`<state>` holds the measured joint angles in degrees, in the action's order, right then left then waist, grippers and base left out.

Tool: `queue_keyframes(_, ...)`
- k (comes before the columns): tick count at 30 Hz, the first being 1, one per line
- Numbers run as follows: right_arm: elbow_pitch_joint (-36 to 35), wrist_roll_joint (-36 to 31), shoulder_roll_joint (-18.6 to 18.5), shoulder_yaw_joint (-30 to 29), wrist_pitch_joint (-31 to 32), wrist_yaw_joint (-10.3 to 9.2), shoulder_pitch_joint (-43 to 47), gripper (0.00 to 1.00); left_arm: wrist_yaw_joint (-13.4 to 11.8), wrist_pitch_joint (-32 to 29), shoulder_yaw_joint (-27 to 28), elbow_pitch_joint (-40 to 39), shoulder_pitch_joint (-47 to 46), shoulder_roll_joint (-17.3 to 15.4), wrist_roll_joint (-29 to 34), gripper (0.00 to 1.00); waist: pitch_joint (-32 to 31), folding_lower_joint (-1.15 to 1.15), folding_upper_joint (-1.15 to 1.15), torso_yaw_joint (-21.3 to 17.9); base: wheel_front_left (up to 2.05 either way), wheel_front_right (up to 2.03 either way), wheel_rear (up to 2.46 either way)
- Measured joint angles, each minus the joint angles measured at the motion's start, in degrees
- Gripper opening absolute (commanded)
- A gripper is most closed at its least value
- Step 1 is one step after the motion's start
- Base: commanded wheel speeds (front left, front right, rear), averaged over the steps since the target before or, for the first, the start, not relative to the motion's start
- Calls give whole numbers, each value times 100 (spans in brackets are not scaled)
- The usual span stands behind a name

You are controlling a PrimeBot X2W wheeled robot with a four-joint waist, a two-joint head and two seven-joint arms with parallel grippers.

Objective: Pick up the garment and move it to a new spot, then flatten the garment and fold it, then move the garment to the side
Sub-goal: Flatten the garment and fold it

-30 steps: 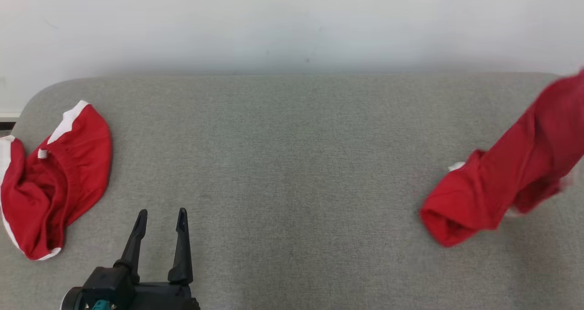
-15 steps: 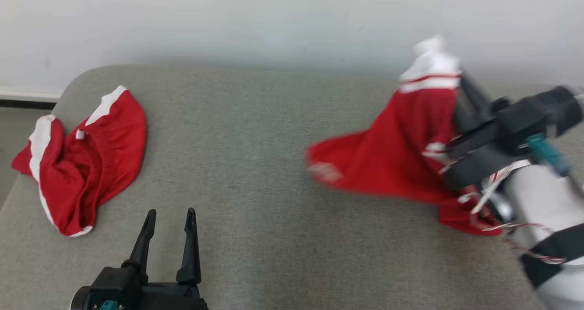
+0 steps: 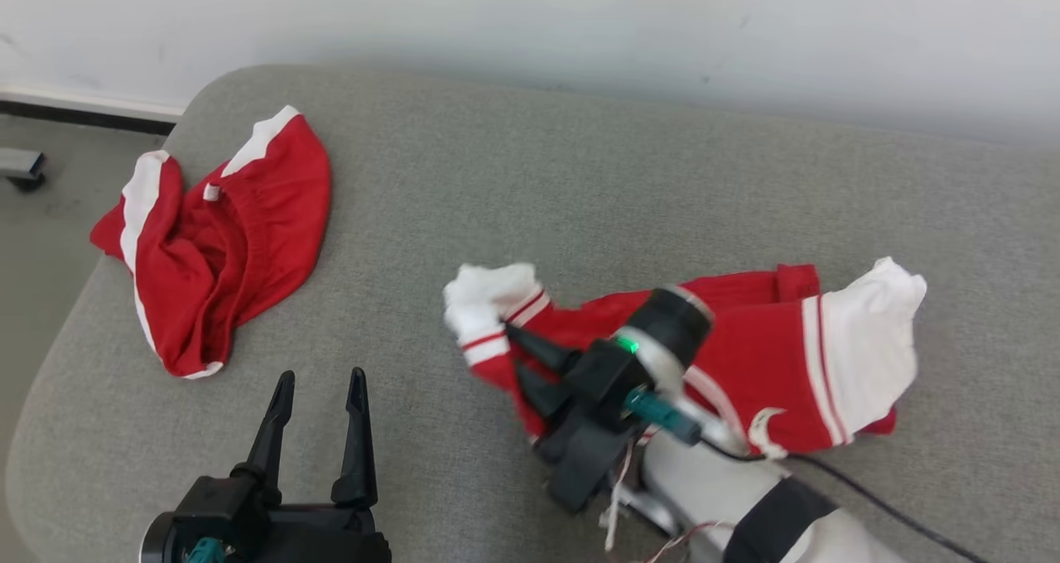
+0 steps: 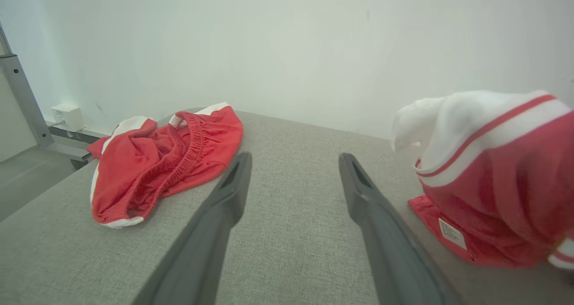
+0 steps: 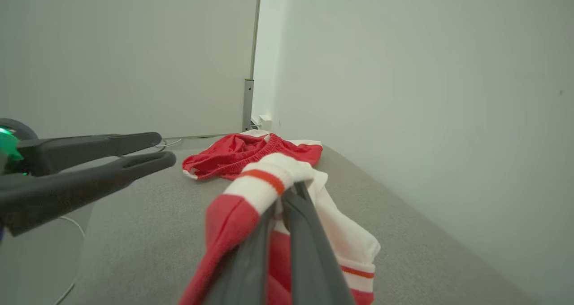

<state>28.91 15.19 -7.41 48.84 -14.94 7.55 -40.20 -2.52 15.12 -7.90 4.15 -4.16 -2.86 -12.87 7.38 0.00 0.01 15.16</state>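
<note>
Clenching the garment (image 3: pixel 745 356) by its cuff (image 3: pixel 484 298), the right pincer (image 3: pixel 512 348) sits mid-worktop. Garment's length runs toward 3 o'clock. Left pincer (image 3: pixel 321 374), released, lies at its 9 o'clock.

A bare test room or lab rather than a home: a plain white wall (image 3: pixel 530 16) with a dark skirting strip (image 3: pixel 83 118), a grey floor (image 3: pixel 50 215), and a desk (image 3: pixel 580 174) padded in grey fabric with rounded corners. Beyond the desk's far-left corner are a metal frame post (image 4: pixel 22 98), a castor (image 3: pixel 25 180) and a white wall box (image 4: pixel 67 116). Loose cable (image 5: pixel 172 141) lies on the floor.
</note>
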Motion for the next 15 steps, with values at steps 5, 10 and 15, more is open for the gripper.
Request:
queue_keyframes(5, 183, 140, 234, 274, -4, 0, 183, 65, -27, 0, -10, -11, -14, 0, -29, 100, 107, 0, 0, 98, 0, 0, 0)
queue_keyframes(10, 363, 131, 333, 199, -5, 1, 160, 100, -53, 0, -21, 3, -44, 0, -56, 100, 135, 0, 0, 59, 0, 0, 0)
queue_keyframes(15, 427, -31, 110, -136, -5, 0, 63, 100, -54, 0, 38, 35, -56, 0, -31, 100, 65, 0, 0, -62, 0, 0, 0)
